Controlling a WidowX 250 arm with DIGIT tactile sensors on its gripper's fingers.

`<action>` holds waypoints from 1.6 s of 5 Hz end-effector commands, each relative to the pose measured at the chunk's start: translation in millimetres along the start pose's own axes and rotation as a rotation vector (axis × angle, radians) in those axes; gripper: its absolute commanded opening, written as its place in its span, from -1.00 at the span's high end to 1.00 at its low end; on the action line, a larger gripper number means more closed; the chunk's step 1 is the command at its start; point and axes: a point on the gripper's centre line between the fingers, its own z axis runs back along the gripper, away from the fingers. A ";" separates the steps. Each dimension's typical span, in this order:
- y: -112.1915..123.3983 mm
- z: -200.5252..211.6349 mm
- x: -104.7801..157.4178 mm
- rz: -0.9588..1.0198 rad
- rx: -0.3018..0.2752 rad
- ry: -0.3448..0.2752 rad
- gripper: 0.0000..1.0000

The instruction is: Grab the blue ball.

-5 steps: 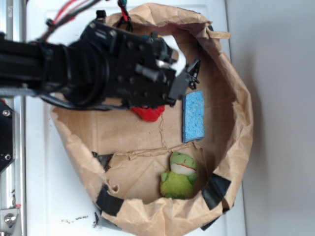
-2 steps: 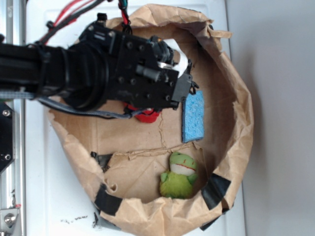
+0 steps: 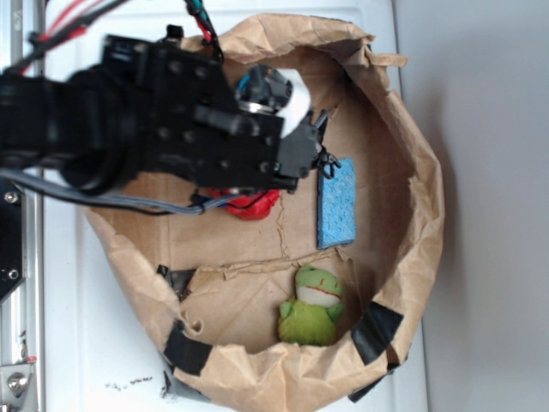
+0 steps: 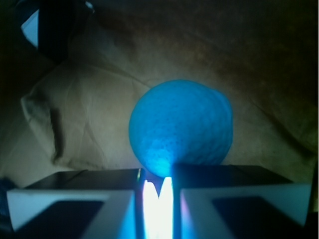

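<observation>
Wrist cam has the end effector (image 4: 158, 191) nearly closed, just a thin bright slit between its fingers, with the blue ball (image 4: 180, 127) sitting right beyond the tips on brown paper; can't tell if they touch. The outside view hides the ball behind the arm, but shows the paper bag (image 3: 412, 154), sponge (image 3: 337, 204), and green frog toy (image 3: 313, 307).

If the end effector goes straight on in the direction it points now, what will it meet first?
Most likely the blue ball: the wrist view shows it right ahead of the end effector, with crumpled brown paper behind it. Depth is unclear.
</observation>
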 end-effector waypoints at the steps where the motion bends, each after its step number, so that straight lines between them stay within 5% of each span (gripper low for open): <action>1: 12.0 37.4 25.4 0.014 -0.057 0.030 1.00; 2: 18.2 40.8 34.0 0.069 0.007 0.072 -1.00; 6: 34.1 -2.0 30.5 0.088 0.017 -0.026 -1.00; 7: 33.5 -4.6 26.6 0.090 0.021 -0.035 -0.31; 8: 29.3 -0.1 25.4 0.095 0.029 -0.032 1.00</action>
